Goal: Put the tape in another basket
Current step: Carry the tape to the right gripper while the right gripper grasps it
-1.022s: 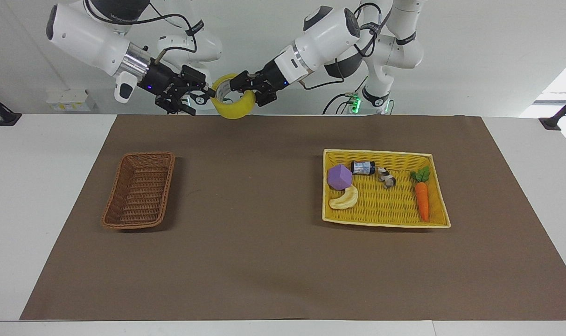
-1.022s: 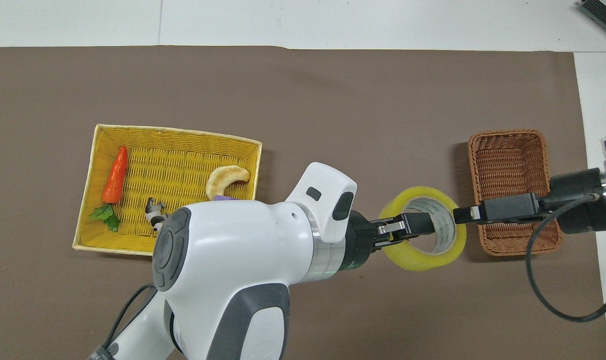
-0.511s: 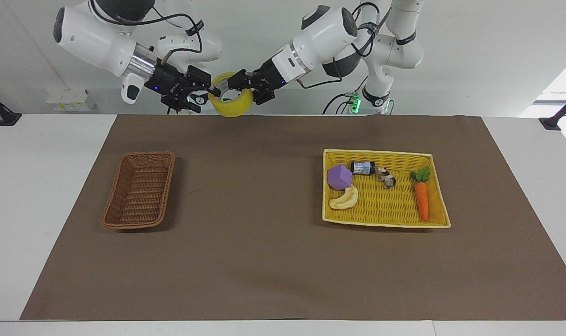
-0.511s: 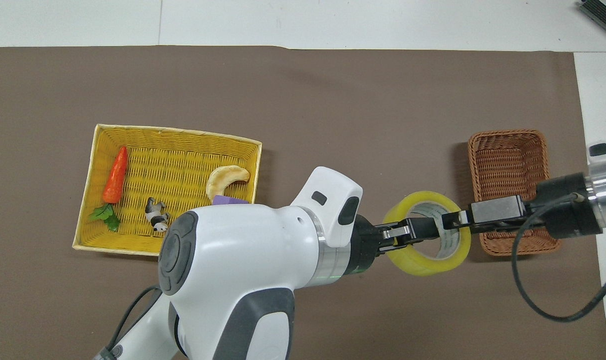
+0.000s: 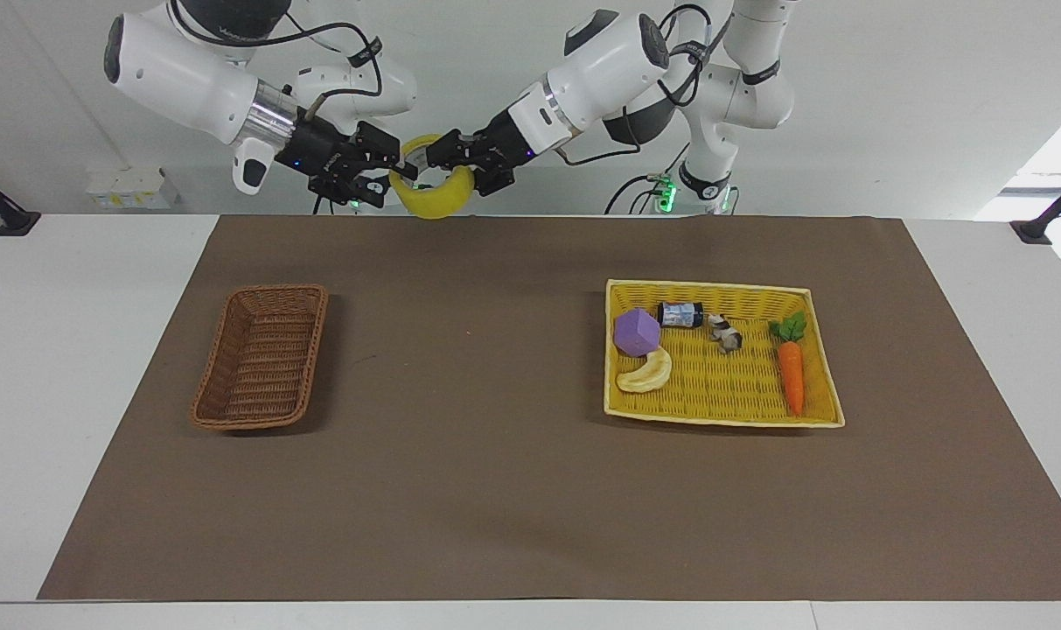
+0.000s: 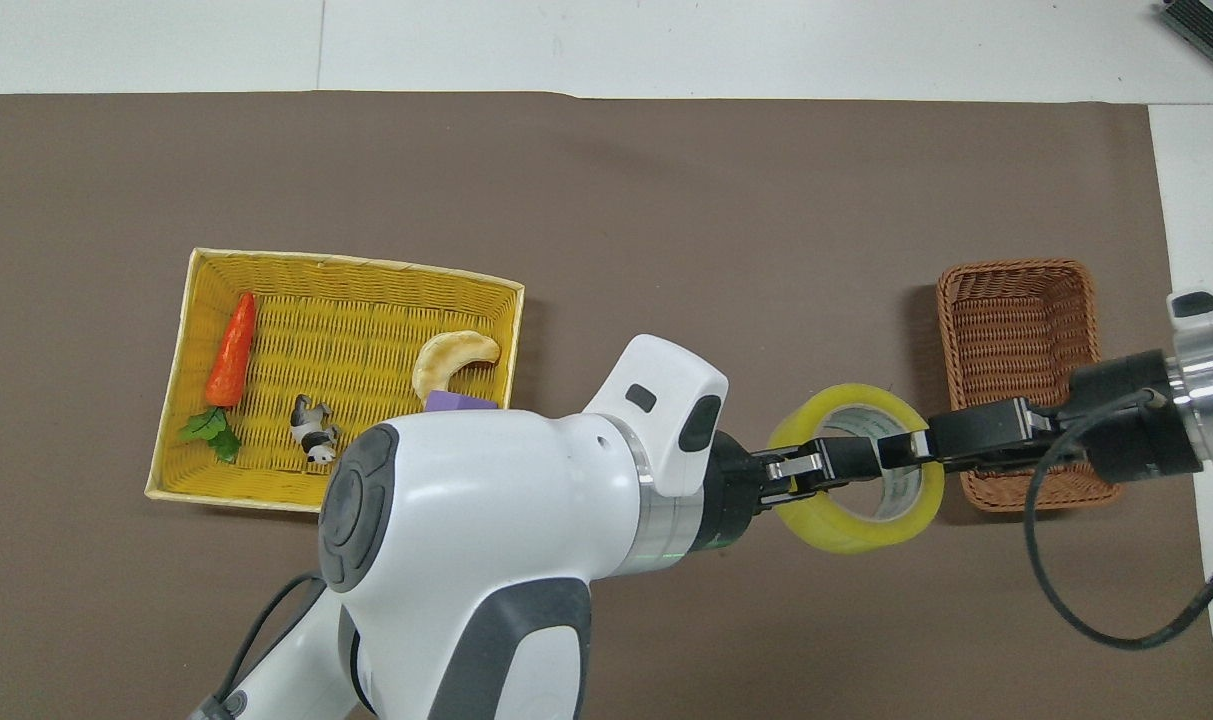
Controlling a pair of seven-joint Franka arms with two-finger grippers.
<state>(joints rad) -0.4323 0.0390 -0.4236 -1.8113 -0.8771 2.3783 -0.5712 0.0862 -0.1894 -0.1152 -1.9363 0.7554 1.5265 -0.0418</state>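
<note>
The yellow tape roll (image 5: pixel 434 201) hangs in the air above the mat's edge by the robots. My left gripper (image 5: pixel 450 163) is shut on its rim, one finger through the core. In the overhead view the tape (image 6: pixel 846 530) is between the left gripper (image 6: pixel 816 466) and the right gripper (image 6: pixel 916 446). My right gripper (image 5: pixel 397 177) is open, its fingers on either side of the rim across from the left gripper. The brown wicker basket (image 5: pixel 263 359) is empty, toward the right arm's end; it also shows in the overhead view (image 6: pixel 1016 320).
A shallow yellow woven tray (image 5: pixel 714 287) lies toward the left arm's end. It holds a carrot (image 5: pixel 790 374), a purple block (image 5: pixel 637 332), a pale crescent toy (image 5: pixel 645 374), a small dark jar (image 5: pixel 680 314) and a toy animal (image 5: pixel 724 333). A brown mat (image 5: pixel 495 490) covers the table.
My right gripper has moved in toward the tape until its fingers straddle the rim. My left gripper has shifted the tape slightly toward the right arm's end and still holds it.
</note>
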